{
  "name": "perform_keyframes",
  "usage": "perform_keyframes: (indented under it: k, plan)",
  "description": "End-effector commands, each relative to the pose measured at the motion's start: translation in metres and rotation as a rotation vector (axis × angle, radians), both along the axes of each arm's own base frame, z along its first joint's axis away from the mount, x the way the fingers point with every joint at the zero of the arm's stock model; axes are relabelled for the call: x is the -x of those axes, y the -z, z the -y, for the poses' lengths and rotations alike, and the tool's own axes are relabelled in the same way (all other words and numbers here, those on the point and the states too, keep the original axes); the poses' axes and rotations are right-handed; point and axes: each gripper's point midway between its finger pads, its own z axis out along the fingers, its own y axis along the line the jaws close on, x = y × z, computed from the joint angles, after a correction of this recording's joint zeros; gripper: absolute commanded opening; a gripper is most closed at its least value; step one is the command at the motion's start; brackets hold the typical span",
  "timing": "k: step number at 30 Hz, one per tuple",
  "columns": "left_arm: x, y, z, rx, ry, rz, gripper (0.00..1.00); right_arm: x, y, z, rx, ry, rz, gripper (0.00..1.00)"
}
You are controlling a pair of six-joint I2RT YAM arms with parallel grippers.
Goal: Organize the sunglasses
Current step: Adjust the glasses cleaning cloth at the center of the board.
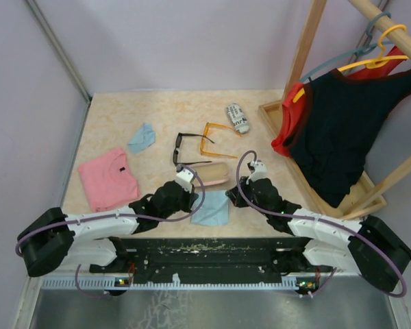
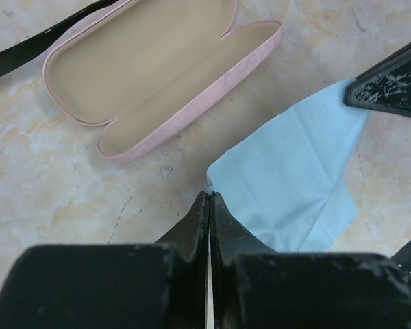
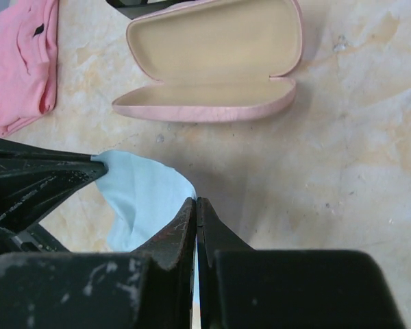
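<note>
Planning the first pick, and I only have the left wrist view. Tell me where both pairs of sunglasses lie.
Observer: The black sunglasses lie just beyond the open pink case, arms unfolded, near its left end.
Operator: Now the orange pair.
Observer: The orange sunglasses lie right of the black pair, arms also unfolded, farther from the case.
Operator: Report the right gripper.
Observer: The right gripper is shut and holds a corner of the light blue cloth.
</note>
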Motion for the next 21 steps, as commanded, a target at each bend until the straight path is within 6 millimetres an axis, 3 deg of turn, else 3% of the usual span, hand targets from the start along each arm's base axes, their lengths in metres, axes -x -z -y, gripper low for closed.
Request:
perform_keyframes:
  k: [1, 11, 17, 21]
  plan:
    - [-0.011, 0.000, -0.004, 0.007, -0.036, 0.067, 0.01, -0.022, -0.025, -0.008, -0.025, -0.013, 0.173, 0.00]
    - [-0.026, -0.004, -0.011, 0.019, -0.073, 0.160, 0.01, -0.033, -0.009, -0.008, 0.037, -0.004, 0.187, 0.00]
    - [-0.037, -0.011, -0.011, 0.023, -0.075, 0.195, 0.01, -0.040, -0.009, -0.015, 0.029, -0.008, 0.202, 0.00]
    - [-0.036, -0.005, -0.010, 0.011, -0.058, 0.186, 0.01, -0.041, -0.009, -0.018, 0.028, -0.013, 0.209, 0.00]
